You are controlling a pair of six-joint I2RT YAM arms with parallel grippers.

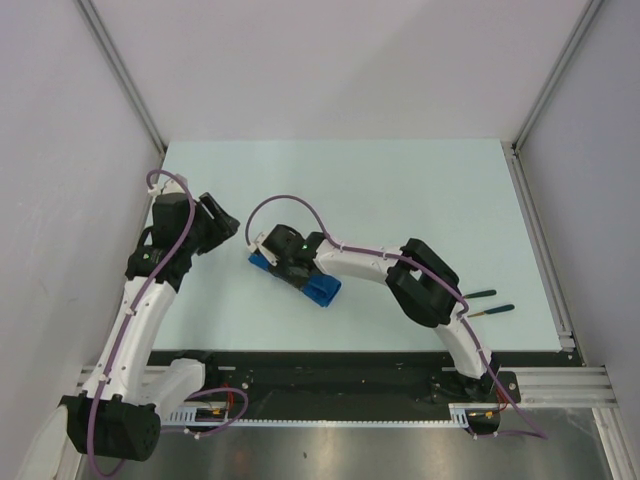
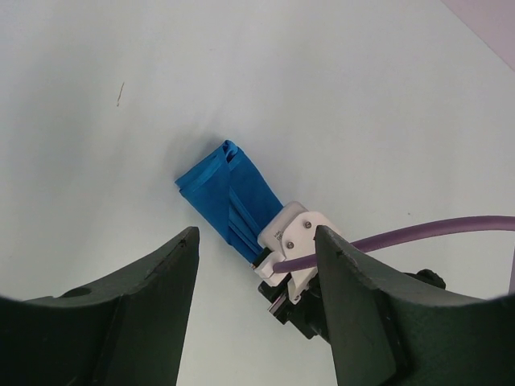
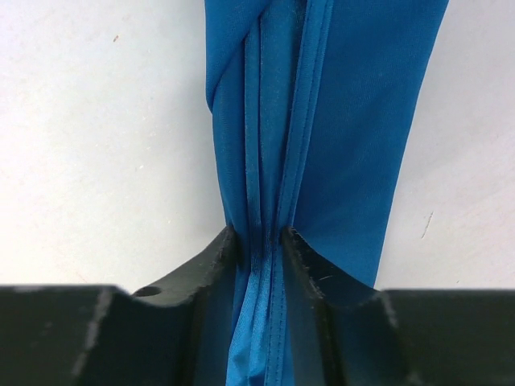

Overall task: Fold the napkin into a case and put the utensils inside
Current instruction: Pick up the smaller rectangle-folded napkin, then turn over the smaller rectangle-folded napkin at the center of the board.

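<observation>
The bright blue napkin lies folded into a narrow oblong on the table's middle left. My right gripper sits over it, and in the right wrist view its jaws are shut on several bunched layers of the napkin. My left gripper is open and empty, held to the left of the napkin; its wrist view shows the napkin beyond the spread fingers. The fork and spoon lie side by side at the right, partly hidden behind the right arm.
The pale table is walled by grey panels at left, back and right. A metal rail runs along the right edge. The right arm's purple cable arches over the napkin area.
</observation>
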